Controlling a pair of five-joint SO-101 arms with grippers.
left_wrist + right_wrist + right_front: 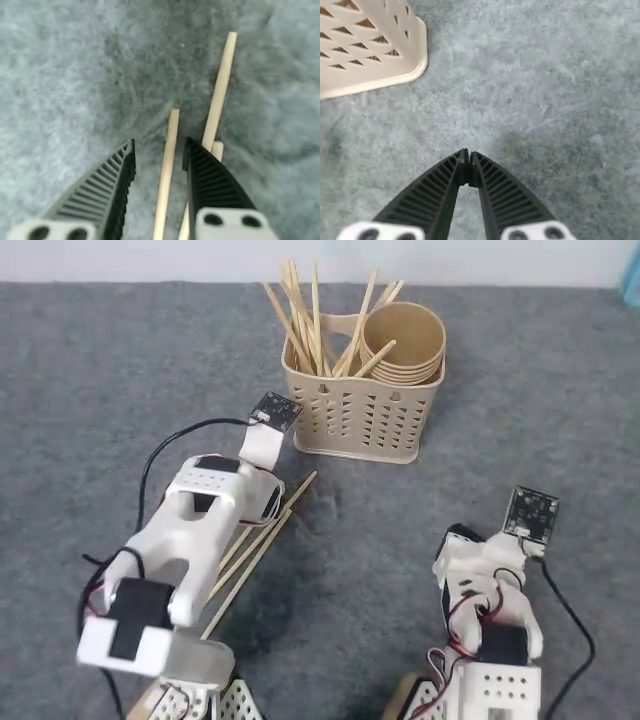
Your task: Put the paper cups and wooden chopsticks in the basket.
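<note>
Where the high view looks down on the grey carpet (120, 370), the basket (355, 415) stands at the far side with a stack of paper cups (405, 340) in one half and a bundle of standing chopsticks (310, 315) in the other, their tips fanning out above the rim. Nearer, the left arm (200, 510) leans over several loose chopsticks (262, 540) that lie flat on the carpet, apart from the basket, while the right arm (490, 590) sits off to the other side. From the left wrist, the left gripper (159, 145) hangs low over the carpet with its jaws spread, and one of the loose chopsticks (167, 170) runs between them, not pinched; two more lie just beside one finger. From the right wrist, the right gripper (468, 154) has its jaws pressed together on nothing, over the carpet, with a corner of the basket (370, 45) near.
</note>
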